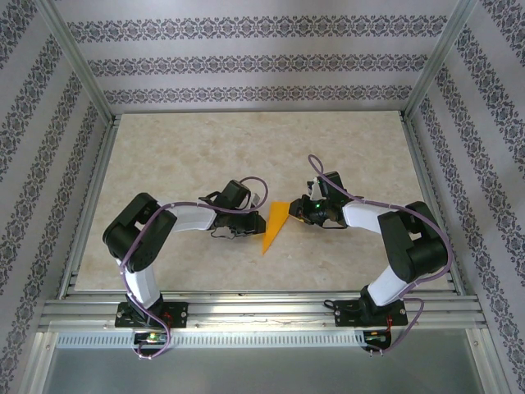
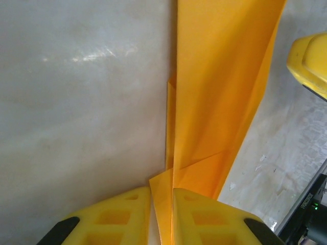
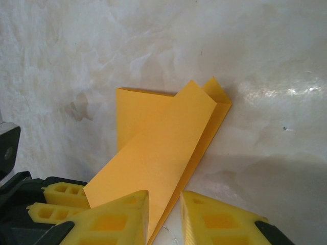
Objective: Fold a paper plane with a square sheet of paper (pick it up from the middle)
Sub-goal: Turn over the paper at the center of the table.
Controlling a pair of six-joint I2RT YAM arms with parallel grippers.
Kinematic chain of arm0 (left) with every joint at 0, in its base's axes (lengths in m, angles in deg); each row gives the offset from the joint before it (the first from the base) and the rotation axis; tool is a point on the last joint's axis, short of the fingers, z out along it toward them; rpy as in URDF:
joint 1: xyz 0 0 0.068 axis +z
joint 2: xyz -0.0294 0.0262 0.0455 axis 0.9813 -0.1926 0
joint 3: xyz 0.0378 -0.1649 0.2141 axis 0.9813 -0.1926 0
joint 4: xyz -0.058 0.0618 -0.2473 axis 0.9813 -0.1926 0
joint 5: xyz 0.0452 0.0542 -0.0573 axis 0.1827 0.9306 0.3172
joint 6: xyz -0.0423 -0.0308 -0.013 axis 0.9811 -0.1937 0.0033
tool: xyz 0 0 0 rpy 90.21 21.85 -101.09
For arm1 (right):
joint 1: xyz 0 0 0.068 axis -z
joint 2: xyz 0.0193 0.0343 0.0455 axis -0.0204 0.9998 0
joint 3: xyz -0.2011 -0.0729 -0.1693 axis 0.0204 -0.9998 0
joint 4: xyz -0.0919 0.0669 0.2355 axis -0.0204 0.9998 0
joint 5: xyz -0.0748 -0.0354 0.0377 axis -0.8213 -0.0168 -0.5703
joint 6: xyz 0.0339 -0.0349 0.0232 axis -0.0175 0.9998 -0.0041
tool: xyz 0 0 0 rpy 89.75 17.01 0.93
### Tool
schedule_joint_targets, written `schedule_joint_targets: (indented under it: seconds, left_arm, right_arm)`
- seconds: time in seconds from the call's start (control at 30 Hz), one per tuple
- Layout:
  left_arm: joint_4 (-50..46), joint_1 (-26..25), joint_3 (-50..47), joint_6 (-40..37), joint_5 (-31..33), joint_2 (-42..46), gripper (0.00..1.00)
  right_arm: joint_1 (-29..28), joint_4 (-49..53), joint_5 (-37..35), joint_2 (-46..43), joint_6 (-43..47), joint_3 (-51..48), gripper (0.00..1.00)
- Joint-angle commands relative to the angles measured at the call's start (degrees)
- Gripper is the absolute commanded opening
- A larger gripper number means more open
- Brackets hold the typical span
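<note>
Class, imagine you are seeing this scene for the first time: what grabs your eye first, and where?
The bright orange paper plane, a slim pointed wedge, lies in the middle of the pale marbled table. The left gripper and right gripper flank it, yellow fingers straddling its folds.

Marbled table [image 1: 164, 164] carries an orange paper plane [image 1: 276, 226].

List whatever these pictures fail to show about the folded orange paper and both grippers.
- Left wrist: the slim, bright orange paper plane runs off the top edge, its far end unseen.
- Left gripper and right gripper: their own yellow jaws hide whether they pinch the paper.
- Top external: creases too small.
</note>
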Motion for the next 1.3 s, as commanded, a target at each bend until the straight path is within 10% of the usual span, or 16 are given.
schedule_joint_targets:
  seconds: [0.0,1.27]
  left_arm:
    - [-2.32,-0.22,1.63,-1.75,-2.62,-1.51,0.21]
    - [7.69,-0.57,2.12,2.63,-8.59,-4.84,0.25]
  right_arm:
    - [-0.51,-1.31,-0.15,-0.24,-0.9,-1.1,0.24]
    - [-2.09,-3.17,0.86,3.25,-1.99,-2.06,0.25]
